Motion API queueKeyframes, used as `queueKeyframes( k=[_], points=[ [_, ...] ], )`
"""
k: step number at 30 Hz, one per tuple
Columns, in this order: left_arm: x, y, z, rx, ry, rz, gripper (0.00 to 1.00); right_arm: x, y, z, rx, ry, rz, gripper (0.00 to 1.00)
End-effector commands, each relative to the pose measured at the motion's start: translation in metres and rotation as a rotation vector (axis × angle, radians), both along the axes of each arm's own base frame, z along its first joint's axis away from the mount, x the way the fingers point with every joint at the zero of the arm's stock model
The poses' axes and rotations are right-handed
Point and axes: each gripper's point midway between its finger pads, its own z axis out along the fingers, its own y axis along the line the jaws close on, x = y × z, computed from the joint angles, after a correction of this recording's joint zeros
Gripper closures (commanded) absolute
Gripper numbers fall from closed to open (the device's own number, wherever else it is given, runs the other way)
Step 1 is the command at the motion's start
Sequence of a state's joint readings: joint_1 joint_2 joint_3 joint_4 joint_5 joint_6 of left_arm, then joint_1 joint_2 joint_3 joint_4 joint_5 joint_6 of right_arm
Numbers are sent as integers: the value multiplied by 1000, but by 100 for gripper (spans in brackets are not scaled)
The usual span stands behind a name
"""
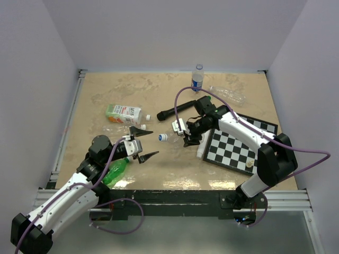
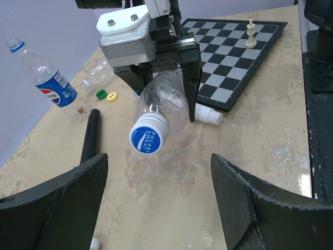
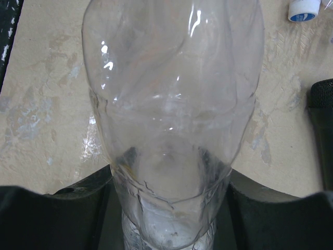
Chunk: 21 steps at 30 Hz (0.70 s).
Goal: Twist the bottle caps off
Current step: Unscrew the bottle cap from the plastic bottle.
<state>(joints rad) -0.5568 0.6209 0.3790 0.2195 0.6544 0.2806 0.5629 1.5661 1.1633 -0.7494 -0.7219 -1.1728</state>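
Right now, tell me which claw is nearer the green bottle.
Left. The left claw hangs open just past the green bottle. The right claw is farther off, toward the chessboard, clamped on a clear bottle.

Wore white shells over the long links of the left arm (image 1: pixel 63 198) and the right arm (image 1: pixel 241 127), with black housings at the joints. Carried a thin purple cable (image 1: pixel 318 153) in loose loops along each arm. Ended, at the left gripper (image 2: pixel 158 159), in two broad black fingers (image 2: pixel 57 203) of wedge shape. Had on the right gripper (image 2: pixel 164 104) a white cover over a grey metal block (image 2: pixel 127 49), fastened with two screws (image 2: pixel 111 22), and narrow black fingers below it.
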Motion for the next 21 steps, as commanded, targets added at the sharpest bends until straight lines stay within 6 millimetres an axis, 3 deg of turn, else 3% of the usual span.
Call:
queueKeyframes(
  k=[1,21],
  points=[
    [-4,-4,12,-27,-52,-37,17,1,5,12,31,-19,24,91],
    [-6,-4,11,-24,-48,-48,17,0,5,12,28,-17,25,91]
  ],
)
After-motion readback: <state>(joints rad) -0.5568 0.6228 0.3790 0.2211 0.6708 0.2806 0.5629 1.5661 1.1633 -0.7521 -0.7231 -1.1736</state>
